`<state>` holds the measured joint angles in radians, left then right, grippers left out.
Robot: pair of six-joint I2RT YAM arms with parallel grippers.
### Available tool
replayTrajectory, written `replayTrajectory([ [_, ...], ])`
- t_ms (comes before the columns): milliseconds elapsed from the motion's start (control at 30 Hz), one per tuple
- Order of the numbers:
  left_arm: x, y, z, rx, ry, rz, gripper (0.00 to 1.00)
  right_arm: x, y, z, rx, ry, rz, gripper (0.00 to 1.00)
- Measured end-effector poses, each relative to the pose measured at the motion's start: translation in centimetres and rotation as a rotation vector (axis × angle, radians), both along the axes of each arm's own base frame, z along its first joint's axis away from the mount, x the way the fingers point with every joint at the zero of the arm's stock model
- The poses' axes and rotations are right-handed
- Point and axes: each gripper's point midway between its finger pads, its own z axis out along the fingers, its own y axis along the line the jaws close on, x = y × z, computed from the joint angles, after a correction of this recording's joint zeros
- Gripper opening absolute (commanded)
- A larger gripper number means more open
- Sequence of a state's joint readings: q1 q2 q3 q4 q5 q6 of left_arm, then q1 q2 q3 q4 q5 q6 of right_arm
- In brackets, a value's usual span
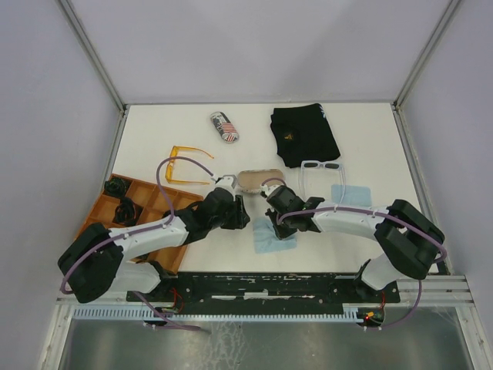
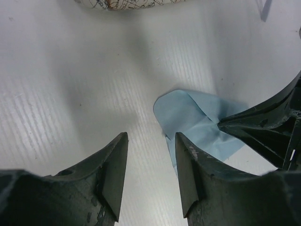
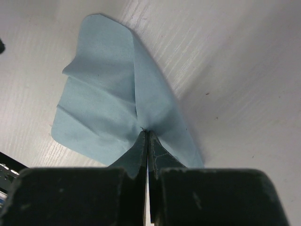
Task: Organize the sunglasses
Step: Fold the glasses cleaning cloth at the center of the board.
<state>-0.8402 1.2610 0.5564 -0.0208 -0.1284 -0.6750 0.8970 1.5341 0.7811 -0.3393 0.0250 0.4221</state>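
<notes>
**A:** What sits nearest the arms?

**B:** The right gripper is pinched tight on a light blue cloth, which bunches into folds on the white table.

**A:** And the other arm?

**B:** The left gripper is just beside that cloth. Its jaws stand apart with bare table and the cloth's edge between them. An orange tray lies off to its left.

**A:** Further out?

**B:** A map-print case lies just beyond both grippers.

**A:** Where are the sunglasses?

**B:** The orange-amber sunglasses lie left of that case with their arms unfolded. The white sunglasses lie to its right. One of their arms seems to reach a second blue cloth, though the overhead view is too small to be sure. Neither gripper touches either pair.

**A:** And at the back?

**B:** A flag-print case and a piece of black fabric.
</notes>
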Motion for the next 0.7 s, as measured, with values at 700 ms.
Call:
replayTrajectory([
  [700,0.8,-3.3,-1.6,0.043,0.037,-0.033,0.46,0.2,0.2,0.0,0.046,-0.006,-0.007,0.0],
])
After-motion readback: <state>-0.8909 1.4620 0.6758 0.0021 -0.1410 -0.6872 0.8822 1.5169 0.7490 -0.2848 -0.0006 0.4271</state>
